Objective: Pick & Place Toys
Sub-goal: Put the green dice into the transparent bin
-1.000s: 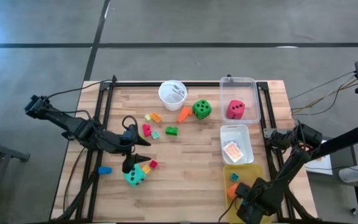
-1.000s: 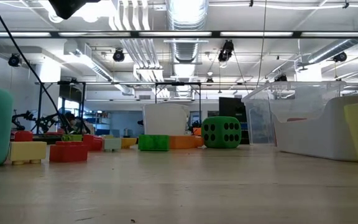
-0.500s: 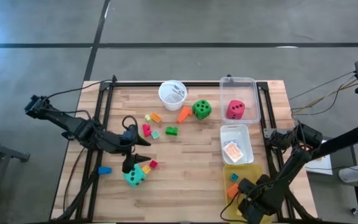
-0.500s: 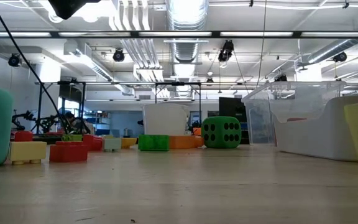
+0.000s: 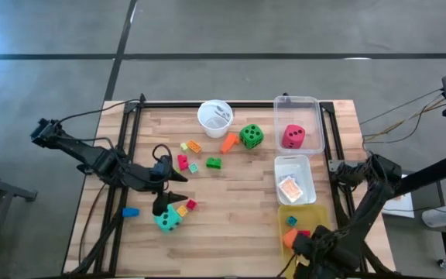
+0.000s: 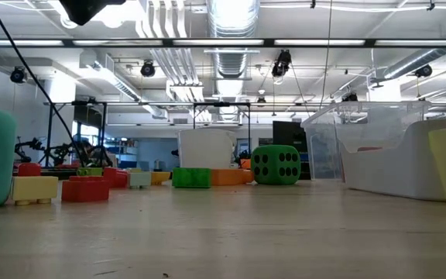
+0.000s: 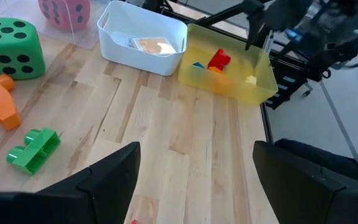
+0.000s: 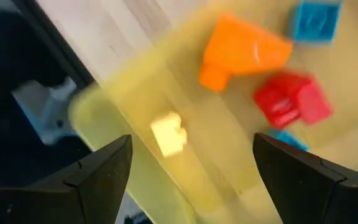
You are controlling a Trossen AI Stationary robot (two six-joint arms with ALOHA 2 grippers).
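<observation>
The wooden table (image 5: 238,190) carries all items. The left arm reaches in from the left edge, and the left gripper (image 5: 163,200) hangs above the near-left area with its fingers spread wide and nothing between them. The right arm folds down over the near-right corner; the right gripper (image 5: 316,249) sits above the near end of the yellow bin (image 5: 283,215), fingers also spread wide and empty.

The clear bin (image 5: 313,120) at the far right holds the red-pink die (image 5: 293,136). The white bin (image 5: 308,172) between the clear and yellow bins holds the card pack (image 5: 289,187). The white cup (image 5: 214,116) stands at the far centre.

The teal die (image 5: 168,221) lies just beside the left gripper, on its near side. The green die (image 5: 251,136) rests near the cup, well apart from both grippers, with an orange block (image 5: 229,142) just beside it. A green block (image 5: 214,163), a red block (image 5: 183,161) and a blue block (image 5: 131,211) lie loose on the left half.

In the right wrist view, directly ahead of the right gripper's fingers, the yellow bin contains an orange piece (image 8: 241,53), a red piece (image 8: 291,101), a blue piece (image 8: 316,20) and a pale yellow piece (image 8: 168,135).

Compared with one second ago, the right gripper has shifted toward the near table edge; the left arm and all loose toys are unchanged.
</observation>
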